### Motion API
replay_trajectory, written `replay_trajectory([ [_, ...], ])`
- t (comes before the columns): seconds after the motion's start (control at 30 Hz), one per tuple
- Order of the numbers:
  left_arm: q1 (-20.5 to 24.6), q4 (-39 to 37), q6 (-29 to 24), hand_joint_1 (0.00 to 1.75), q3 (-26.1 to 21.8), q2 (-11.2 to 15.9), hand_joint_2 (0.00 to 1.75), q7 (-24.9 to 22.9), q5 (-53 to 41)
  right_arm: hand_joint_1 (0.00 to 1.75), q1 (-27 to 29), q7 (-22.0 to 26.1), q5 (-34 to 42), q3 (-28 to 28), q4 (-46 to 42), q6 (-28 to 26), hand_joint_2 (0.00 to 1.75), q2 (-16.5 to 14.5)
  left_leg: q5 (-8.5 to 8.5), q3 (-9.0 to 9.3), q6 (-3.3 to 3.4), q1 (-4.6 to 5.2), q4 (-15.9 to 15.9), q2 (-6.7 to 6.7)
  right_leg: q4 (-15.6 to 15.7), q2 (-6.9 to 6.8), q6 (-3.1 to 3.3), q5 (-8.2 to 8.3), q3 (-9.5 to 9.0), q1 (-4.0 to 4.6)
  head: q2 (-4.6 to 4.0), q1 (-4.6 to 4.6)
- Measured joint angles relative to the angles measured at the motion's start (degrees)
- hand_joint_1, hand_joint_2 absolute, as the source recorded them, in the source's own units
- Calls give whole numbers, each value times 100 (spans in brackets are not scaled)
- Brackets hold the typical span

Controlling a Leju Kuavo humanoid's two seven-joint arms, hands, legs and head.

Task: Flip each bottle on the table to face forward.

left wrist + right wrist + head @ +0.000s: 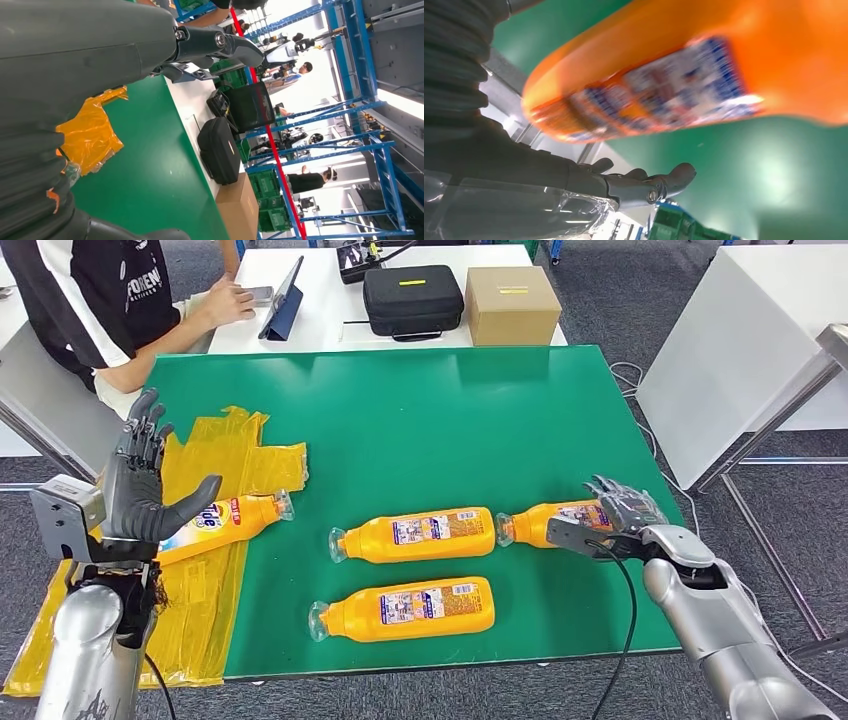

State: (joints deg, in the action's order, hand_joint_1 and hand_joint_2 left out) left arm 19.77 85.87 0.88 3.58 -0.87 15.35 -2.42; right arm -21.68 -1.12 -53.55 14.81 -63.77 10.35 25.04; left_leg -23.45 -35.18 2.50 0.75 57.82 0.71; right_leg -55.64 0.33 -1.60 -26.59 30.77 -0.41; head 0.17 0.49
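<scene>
- Bottles, four, orange with printed labels, lie flat on the green table point(450, 410), long axes running side to side, necks pointing toward the left hand's side, except the leftmost bottle's, which points the other way.
- Right hand point(612, 515) rests over the rightmost bottle point(545, 523), hiding its base; whether the fingers actually grip it cannot be told.
- Left hand point(140, 480) is raised with fingers spread, holding nothing, covering the base of the leftmost bottle point(230, 518) on yellow plastic sheet point(230, 455).
- Middle bottle point(415, 534) and near bottle point(405, 608) lie between the hands.
- Label text is blurred in the right wrist view.

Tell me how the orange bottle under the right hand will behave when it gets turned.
The orange bottle lies on its side and looks rounded, so it probably rolls easily. Its glossy plastic may slip against the right hand. It looks rigid enough to keep its shape.
</scene>
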Motion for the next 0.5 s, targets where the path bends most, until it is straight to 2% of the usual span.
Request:
replay_trajectory([
  [0.2,14,-4,-22,0,0,-11,175,-31,-11,0,-20,-163,-169,102,357,-174,175,-278,-2,-1,0,0,0,-1,1,0,0,-1,2,0,1,1],
  [0.5,-19,-57,-39,0,0,-50,175,-74,-62,0,-381,-381,-557,80,1173,-447,175,-464,-4,42,0,-4,-1,-19,5,13,1,0,-28,2,1,2],
])
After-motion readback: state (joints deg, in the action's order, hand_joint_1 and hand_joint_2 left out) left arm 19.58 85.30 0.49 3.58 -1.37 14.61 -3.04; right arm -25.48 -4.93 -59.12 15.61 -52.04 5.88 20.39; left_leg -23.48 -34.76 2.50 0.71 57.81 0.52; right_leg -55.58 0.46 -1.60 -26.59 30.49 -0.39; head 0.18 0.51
